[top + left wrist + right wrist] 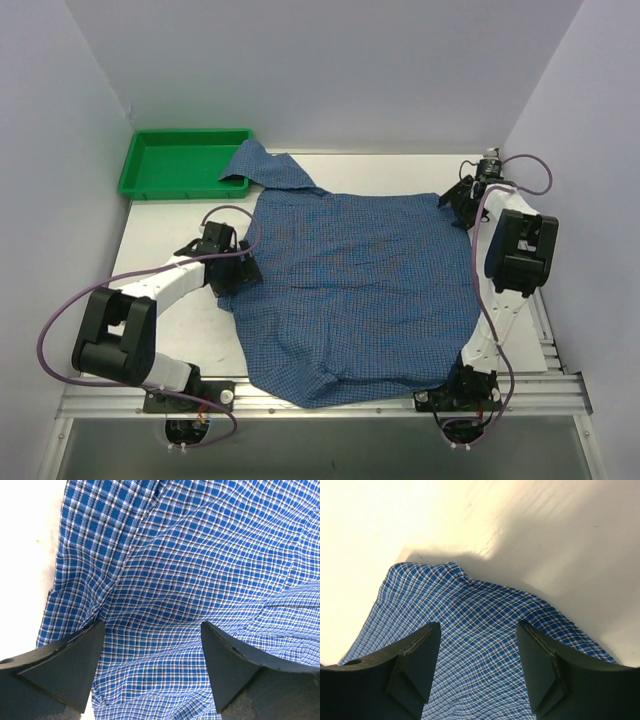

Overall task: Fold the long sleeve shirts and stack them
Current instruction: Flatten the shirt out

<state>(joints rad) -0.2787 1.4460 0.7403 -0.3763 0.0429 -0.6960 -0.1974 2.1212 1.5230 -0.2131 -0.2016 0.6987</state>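
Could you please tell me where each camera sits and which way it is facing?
Top external: fixed above and behind the robot, looking down at the table, shirt and tray; shows the left gripper and right gripper.
Left wrist: on the left wrist, looking down at the shirt's edge; its open fingers show.
Right wrist: on the right wrist, looking down at a shirt corner and bare table; its open fingers show.
Shared: all three see the shirt.

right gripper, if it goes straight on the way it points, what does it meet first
Most likely the shirt: its checked edge lies just ahead of the right gripper, with bare table beyond. Depth is unclear.
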